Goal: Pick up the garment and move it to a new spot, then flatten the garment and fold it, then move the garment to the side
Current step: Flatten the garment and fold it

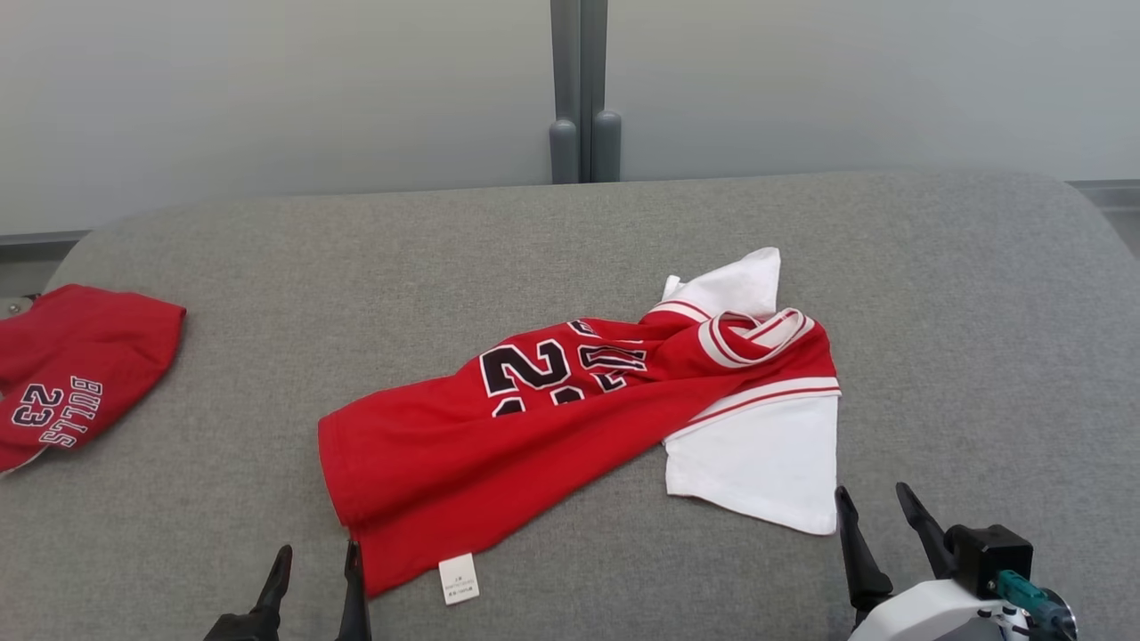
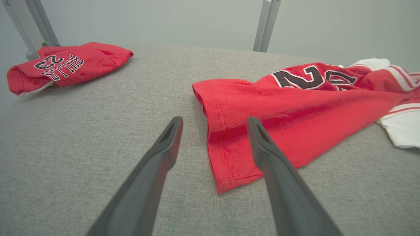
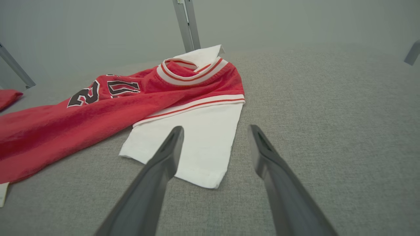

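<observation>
Head view: jersey [image 1: 499, 445] number half-hidden in folds, both jaws wide, empty.

Grey woven-fabric counter [image 1: 570, 223] with rounded far corners, flat across my whole view. Two items on it.

Middle: crumpled red jersey with white short sleeves [image 1: 499, 436], lying diagonally, hem toward my left, neck toward my right. Its black white-edged numerals are partly lost in a fold. The red-and-white striped collar [image 1: 757, 334] is bunched on top. Near white sleeve [image 1: 757, 463] is spread flat on the fabric; far white sleeve [image 1: 735, 285] pokes out behind the collar. Small white care label [image 1: 459, 579] at the hem corner lies flat on the counter.

Far left edge: bunched red garment printed "BULLS 23" [image 1: 71, 365], well apart from the jersey.
</observation>
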